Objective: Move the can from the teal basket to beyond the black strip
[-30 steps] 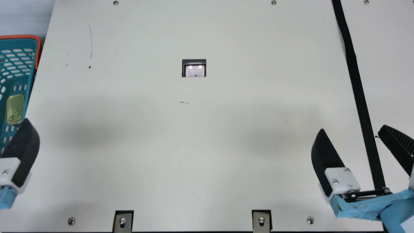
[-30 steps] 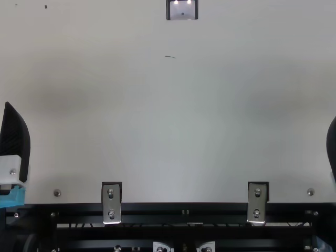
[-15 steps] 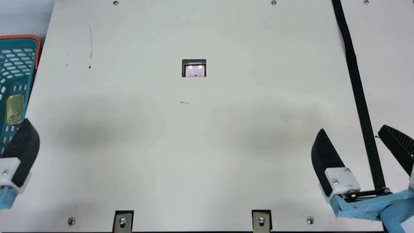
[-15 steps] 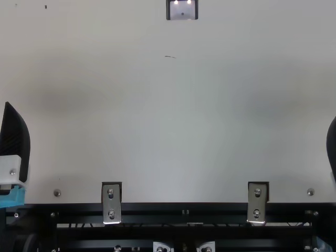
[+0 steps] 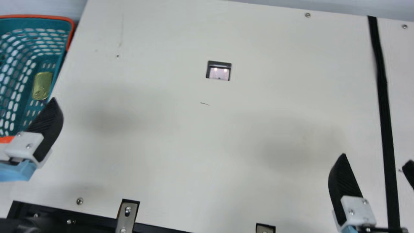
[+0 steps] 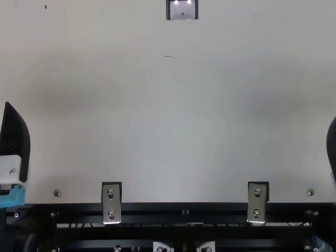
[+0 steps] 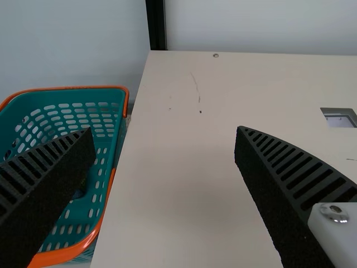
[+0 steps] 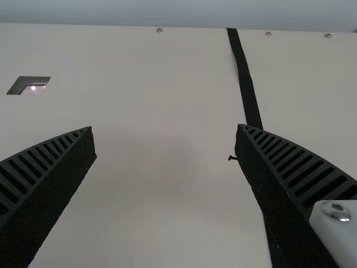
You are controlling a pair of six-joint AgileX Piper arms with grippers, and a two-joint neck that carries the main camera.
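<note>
The gold can [image 5: 42,85] lies inside the teal basket [image 5: 38,16] with the orange rim, at the main view's left. My left gripper [image 5: 48,126] is near the basket's right side, nearer the table's front than the can. In the left wrist view the left gripper [image 7: 164,132] stands open with nothing between its fingers, one of them covering part of the basket [image 7: 72,87]. Far to the right, my right gripper [image 5: 376,158] is open and empty, its fingers on either side of the black strip [image 5: 385,110]. In the right wrist view the right gripper [image 8: 165,129] is wide apart too.
A small square opening [image 5: 219,71] is set into the table behind its middle. Metal brackets [image 6: 111,202] stand at the front edge by a black rail [image 6: 184,212]. Table surface [image 5: 194,145] stretches between the basket and the black strip.
The main view's camera has turned, so its whole picture has shifted and tilted. Both arms hold their places in the top view.
</note>
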